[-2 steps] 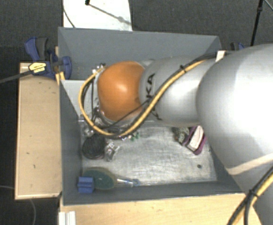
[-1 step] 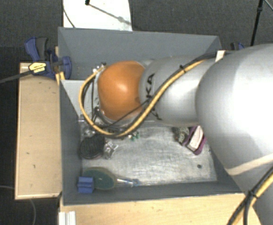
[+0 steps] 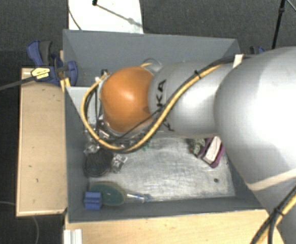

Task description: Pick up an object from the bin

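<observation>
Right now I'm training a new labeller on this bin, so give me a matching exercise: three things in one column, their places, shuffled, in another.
Things:
1. blue block
2. purple-and-white thing
3. orange cover

Places:
a. on the wrist of the arm
b. right side of the floor of the bin
c. lower-left corner of the bin

Pairs: 1-c, 2-b, 3-a.

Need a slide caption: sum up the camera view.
Arm low in the grey bin, left side, over a dark round object; green oval tool nearby.
</observation>
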Robot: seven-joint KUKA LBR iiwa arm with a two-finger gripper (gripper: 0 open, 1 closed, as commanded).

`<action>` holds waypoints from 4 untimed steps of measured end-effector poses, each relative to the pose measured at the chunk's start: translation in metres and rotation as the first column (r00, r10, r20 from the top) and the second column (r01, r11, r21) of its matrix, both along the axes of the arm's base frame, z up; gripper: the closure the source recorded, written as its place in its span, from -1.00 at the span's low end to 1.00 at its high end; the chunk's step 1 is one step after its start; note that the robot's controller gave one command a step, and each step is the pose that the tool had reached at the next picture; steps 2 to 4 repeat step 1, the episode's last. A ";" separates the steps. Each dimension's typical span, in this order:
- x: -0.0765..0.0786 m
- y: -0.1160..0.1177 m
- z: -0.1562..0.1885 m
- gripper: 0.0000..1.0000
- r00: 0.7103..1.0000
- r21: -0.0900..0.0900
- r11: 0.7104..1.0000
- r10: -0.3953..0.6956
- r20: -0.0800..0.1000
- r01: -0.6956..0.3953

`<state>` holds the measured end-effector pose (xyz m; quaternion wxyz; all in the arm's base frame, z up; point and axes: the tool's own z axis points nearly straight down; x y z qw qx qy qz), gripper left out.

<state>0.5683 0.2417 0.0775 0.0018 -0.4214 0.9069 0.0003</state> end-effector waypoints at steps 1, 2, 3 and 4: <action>0.007 -0.004 0.144 1.00 0.999 0.003 0.999 -0.033 0.008 0.033; 0.007 -0.004 0.144 1.00 0.999 0.003 0.999 -0.033 0.008 0.033; 0.007 -0.004 0.144 1.00 0.999 0.003 0.999 -0.033 0.008 0.033; 0.007 -0.004 0.144 1.00 0.999 0.003 0.999 -0.033 0.008 0.033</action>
